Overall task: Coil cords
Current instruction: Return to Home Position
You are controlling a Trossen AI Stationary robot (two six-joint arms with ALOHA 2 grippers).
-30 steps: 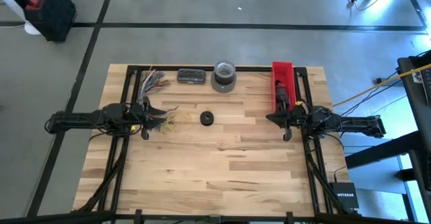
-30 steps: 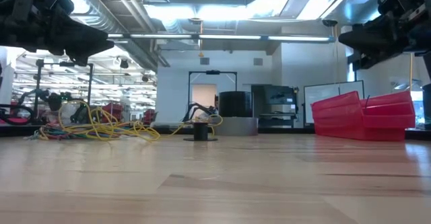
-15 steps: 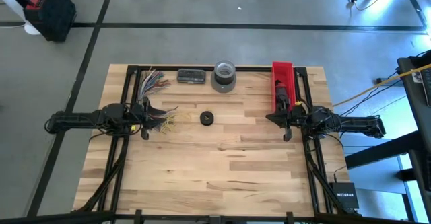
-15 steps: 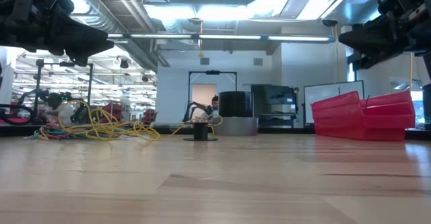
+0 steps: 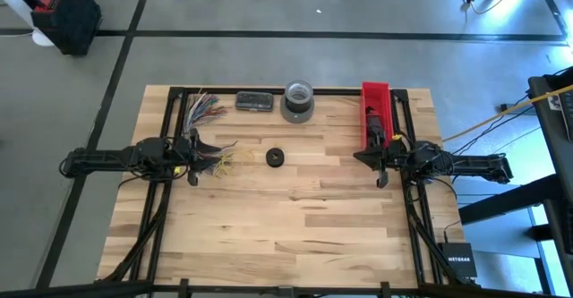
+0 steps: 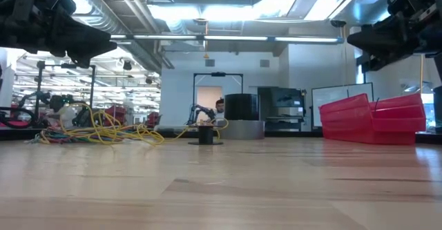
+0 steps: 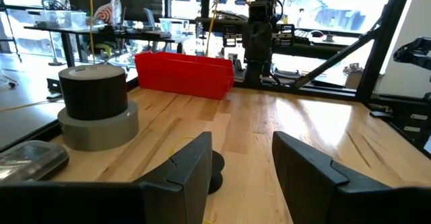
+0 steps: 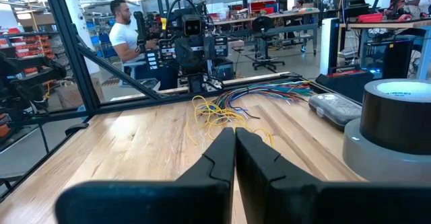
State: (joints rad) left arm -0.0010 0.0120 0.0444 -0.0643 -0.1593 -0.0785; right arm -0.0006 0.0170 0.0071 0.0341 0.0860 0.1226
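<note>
**Cords [image 5: 218, 157] lying loose beside the left pincer [image 7: 241, 158]**

The left pincer is hovering over the left side of the worktop [image 5: 295, 217], its fingers standing apart. The tangled cords are lying on the wood just beside it, spreading toward a small black spool [image 5: 275, 157]. The right pincer [image 8: 235, 138] is hovering at the right side with its fingers pressed together, near the red bin [image 5: 376, 110].

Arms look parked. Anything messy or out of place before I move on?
Yes: the cords are uncoiled, lying in a loose multicoloured tangle beside the open left gripper, with yellow strands straggling toward the small black spool. The right gripper waits shut opposite. Nothing looks tipped, spilled or damaged.
</note>
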